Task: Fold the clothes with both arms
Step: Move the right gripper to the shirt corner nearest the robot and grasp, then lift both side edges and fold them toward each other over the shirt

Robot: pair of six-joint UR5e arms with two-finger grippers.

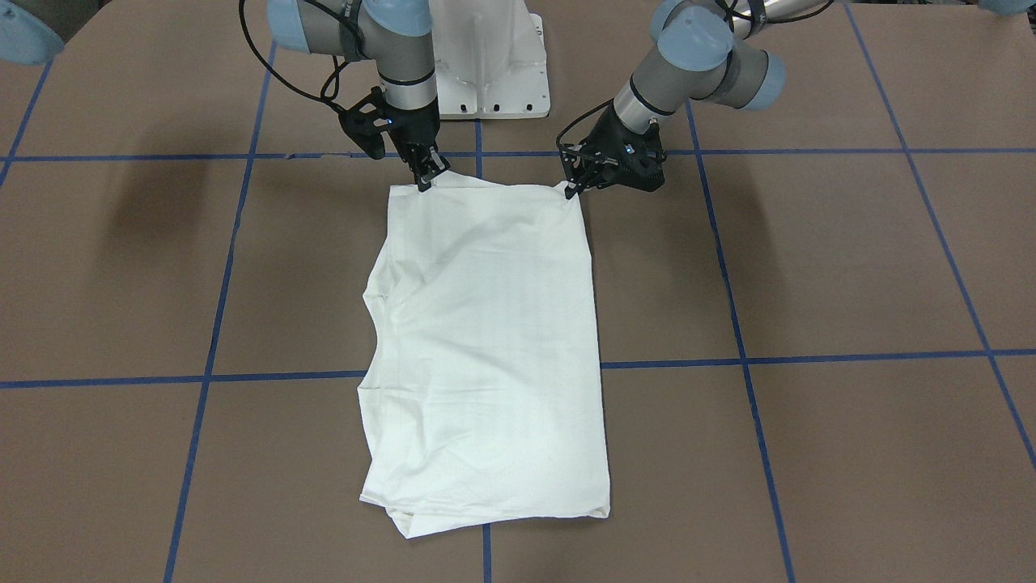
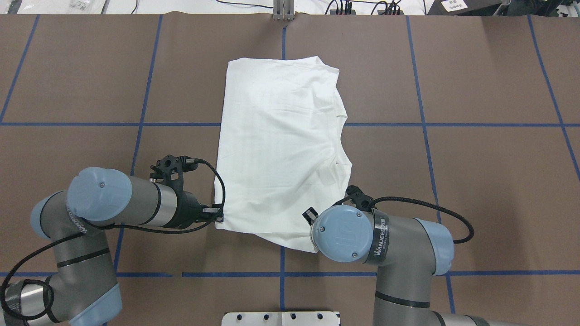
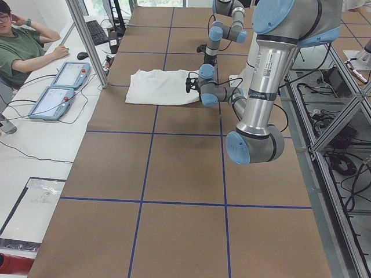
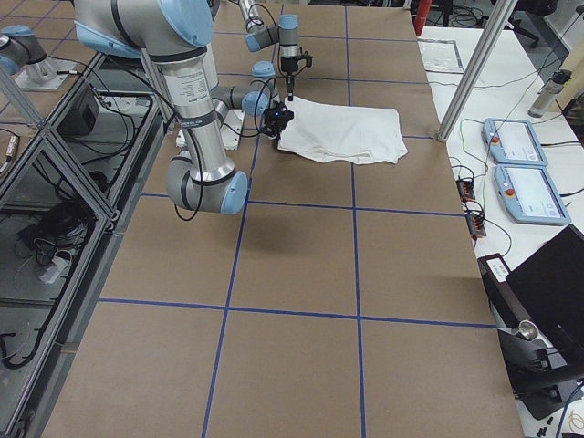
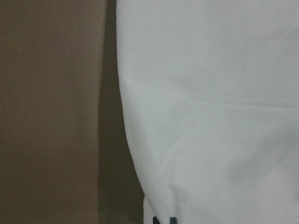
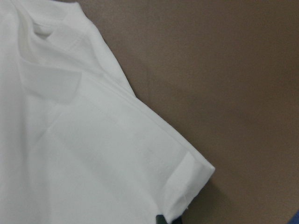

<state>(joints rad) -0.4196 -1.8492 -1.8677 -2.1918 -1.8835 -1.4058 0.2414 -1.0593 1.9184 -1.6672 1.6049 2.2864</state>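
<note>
My left gripper [image 1: 572,191] is pinched closed on the left corner of the T-shirt [image 1: 486,348], at the edge that lies nearest my white pedestal [image 1: 494,73]. The fingers come in low and slanted from the outer side, and the cloth rises in a small peak where they bite. In my left wrist camera only the dark fingertips [image 5: 161,219] show at the bottom edge, with white fabric filling the right part of the frame down to them and brown table showing on the left.

My right gripper [image 1: 426,181] is clamped on the right corner of the same near edge. It points almost straight down, and the corner is drawn up into a little point between the fingers. My right wrist camera shows a folded, hemmed corner of the shirt ending just above one dark fingertip [image 6: 161,218].

Between my two grips the near edge runs nearly straight, with a slight sag. The rest of the shirt lies flat on the brown table [image 1: 850,267], folded into a long white panel that stretches away from me and crosses one of the blue tape lines [image 1: 809,356]. Its left side is straight. Its right side is uneven, with a folded step partway along and loose layers showing at the far right corner.
</note>
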